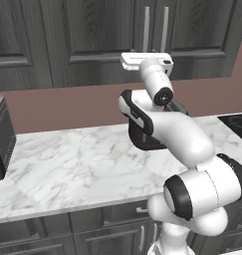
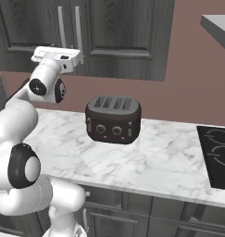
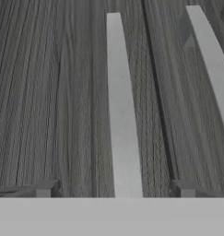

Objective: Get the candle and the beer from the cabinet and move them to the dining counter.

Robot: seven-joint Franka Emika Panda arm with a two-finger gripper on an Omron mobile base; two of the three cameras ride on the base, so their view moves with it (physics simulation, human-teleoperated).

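Observation:
The dark grey wood-grain cabinet (image 1: 92, 30) (image 2: 123, 28) hangs on the wall above the counter with its doors shut. Two long silver handles (image 1: 146, 30) (image 2: 61, 23) run side by side down its middle. My gripper (image 1: 145, 57) (image 2: 56, 54) is raised to these doors and stands open. In the hand view the left handle (image 3: 120, 115) rises between my two fingertips (image 3: 46, 188), with the gripper (image 3: 115, 189) straddling it without touching. The other handle (image 3: 212, 60) lies to the right. The candle and the beer are hidden behind the doors. The dining counter is out of view.
Below the arm runs a marble wall counter (image 1: 67, 164) (image 2: 169, 157) carrying a dark toaster (image 2: 113, 119) (image 1: 142, 142). A black cooktop (image 2: 215, 152) is set in at the right. A dark appliance (image 1: 0, 139) stands at the left end, and a grey hood (image 2: 218, 28) hangs upper right.

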